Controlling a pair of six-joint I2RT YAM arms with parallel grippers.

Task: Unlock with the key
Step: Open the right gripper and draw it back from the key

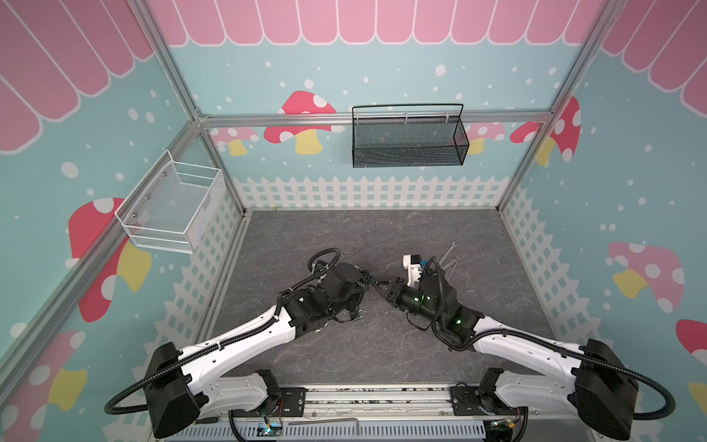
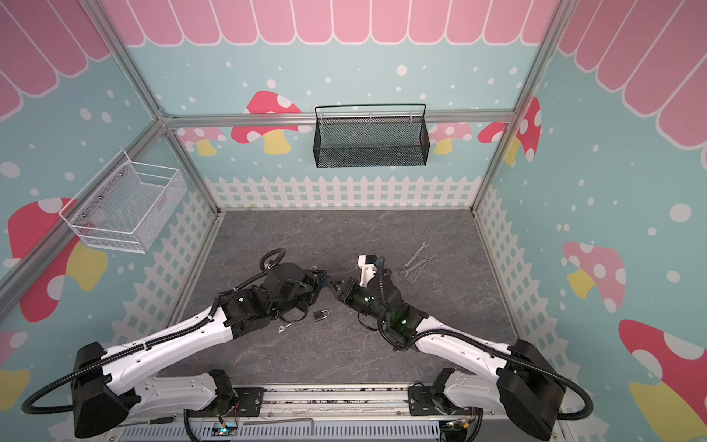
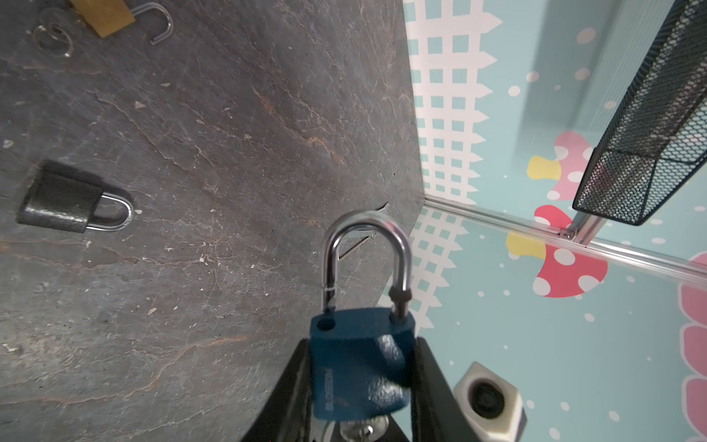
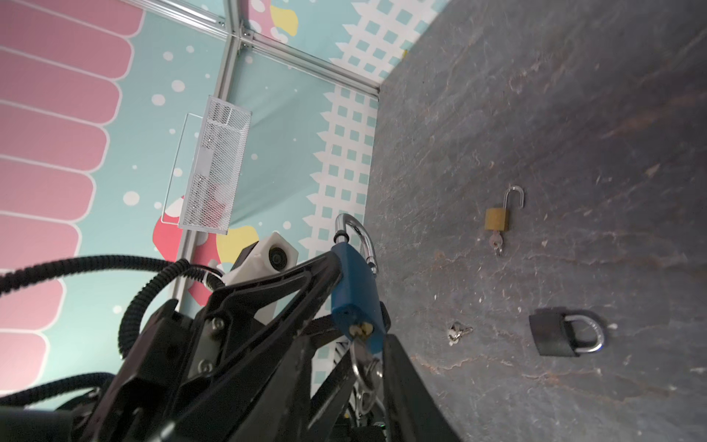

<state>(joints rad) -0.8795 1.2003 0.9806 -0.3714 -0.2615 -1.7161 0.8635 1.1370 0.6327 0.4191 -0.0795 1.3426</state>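
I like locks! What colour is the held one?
Blue lock, clearest in the left wrist view.

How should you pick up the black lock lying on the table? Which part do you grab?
Grab the black padlock by its chunky body, coming straight down from above. It lies flat on the table, so pinch its two narrow side edges. Its shackle is closed, thin and round, so it would probably slip more easily.

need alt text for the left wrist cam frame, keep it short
A blue padlock, shackle open and a key in its base, is clamped in the left gripper over a dark stone-look table. A shut grey padlock and an open brass padlock lie on the table; a black mesh basket hangs on the pastel wall.
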